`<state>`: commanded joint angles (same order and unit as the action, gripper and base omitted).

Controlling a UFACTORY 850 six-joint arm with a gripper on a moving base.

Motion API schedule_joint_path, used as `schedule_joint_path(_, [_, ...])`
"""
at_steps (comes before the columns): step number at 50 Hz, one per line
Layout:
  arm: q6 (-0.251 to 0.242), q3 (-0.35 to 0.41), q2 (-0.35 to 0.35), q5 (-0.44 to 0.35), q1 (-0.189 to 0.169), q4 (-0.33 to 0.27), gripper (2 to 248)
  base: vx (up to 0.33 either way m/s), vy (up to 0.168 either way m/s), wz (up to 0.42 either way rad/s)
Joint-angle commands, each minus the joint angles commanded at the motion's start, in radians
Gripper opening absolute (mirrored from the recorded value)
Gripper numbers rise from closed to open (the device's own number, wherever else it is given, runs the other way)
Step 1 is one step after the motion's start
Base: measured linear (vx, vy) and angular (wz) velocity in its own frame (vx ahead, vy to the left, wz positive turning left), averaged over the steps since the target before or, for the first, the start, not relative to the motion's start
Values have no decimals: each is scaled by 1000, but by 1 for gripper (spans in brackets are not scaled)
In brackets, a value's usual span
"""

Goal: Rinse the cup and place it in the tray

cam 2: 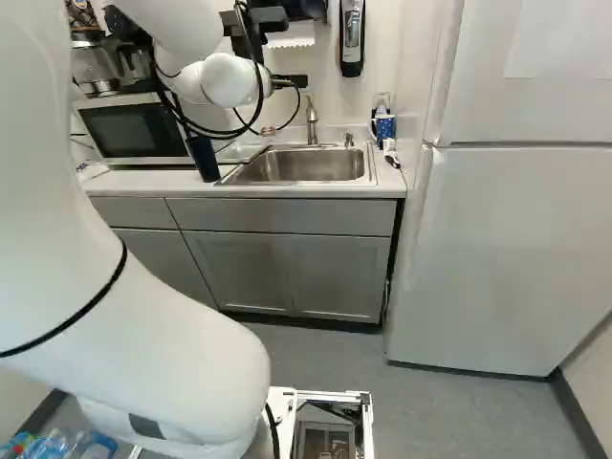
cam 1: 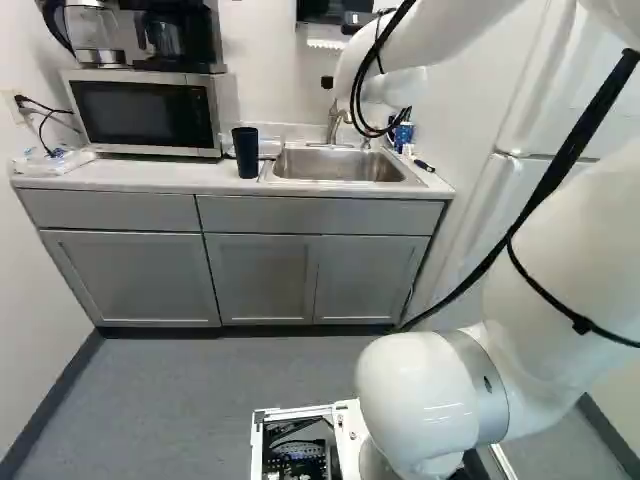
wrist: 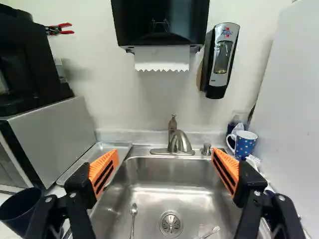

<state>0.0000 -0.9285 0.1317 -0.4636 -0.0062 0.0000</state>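
The end effector (wrist: pixel 164 153) hangs released by the sink (wrist: pixel 159 179), the dark cup (wrist: pixel 19 210) beside it; the part-hidden tray (wrist: pixel 82 163) ahead probably sits close to catch drips.

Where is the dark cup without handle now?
In the left base view, the dark cup stands on the counter, between microwave and sink.

No word, number, brand or sign legible with certainty in any view. On the upper front of the wall dispenser (wrist: pixel 222 62), beside the paper towel holder (wrist: pixel 160 22), a short line of small lettering (wrist: pixel 227 34) with a touch of red, too blurred to read. On the refrigerator (cam 2: pixel 478 105), a pale sheet (cam 2: pixel 564 43), too washed out to make out.
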Motion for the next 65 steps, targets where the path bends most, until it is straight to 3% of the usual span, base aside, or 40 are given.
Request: schedule_joint_path(65, [0,0,0,0,0,0,247,91,-40,117])
